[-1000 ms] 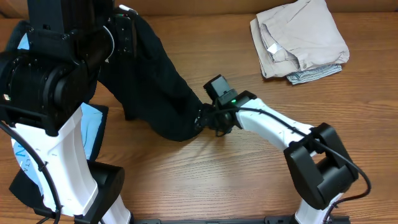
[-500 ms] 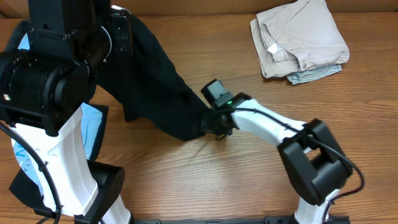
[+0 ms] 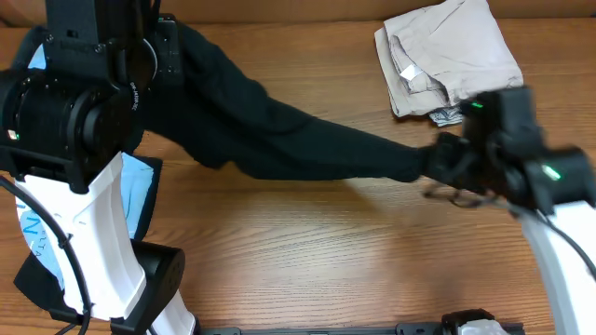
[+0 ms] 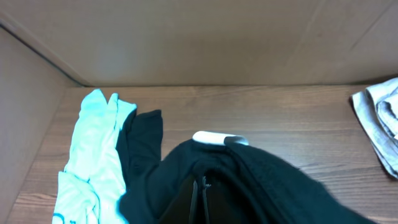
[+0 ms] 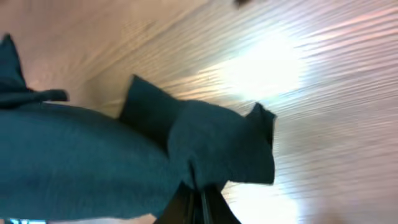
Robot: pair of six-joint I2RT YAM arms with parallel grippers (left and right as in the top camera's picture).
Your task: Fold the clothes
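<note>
Garment (image 3: 307, 154), black, stretches between left gripper (image 4: 200, 198) and right gripper (image 3: 440, 166), both pinching it.

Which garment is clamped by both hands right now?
The black garment, pulled taut between the left hand and the right hand. The folded beige pile and the light blue T-shirt lie apart, in neither hand.

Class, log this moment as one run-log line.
state: large black fabric garment stretched between hands | left hand: shut on garment | right hand: shut on garment | folded beige fabric pile: untouched
</note>
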